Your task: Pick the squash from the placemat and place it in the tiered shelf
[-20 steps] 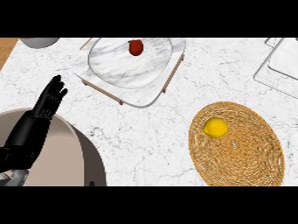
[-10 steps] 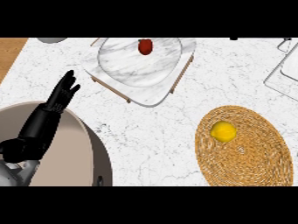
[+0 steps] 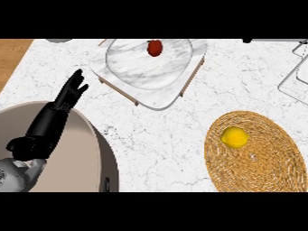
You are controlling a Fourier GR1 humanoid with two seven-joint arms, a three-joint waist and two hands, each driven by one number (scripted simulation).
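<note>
At the far left we see our left hand (image 3: 55, 115), fingers straight and pointing up the counter (image 3: 156, 135), holding nothing; it rests above a large beige round object (image 3: 83, 144) that we cannot identify with confidence. To its right, near the top edge, stands the tiered shelf (image 3: 153, 81), its white marble top level carrying a small red item (image 3: 154, 47). Further right and lower down lies the woven placemat (image 3: 269, 162), with the yellow squash (image 3: 235, 136) sitting on its upper left part, well apart from the shelf. A white tray (image 3: 303, 76) shows at the right edge.
</note>
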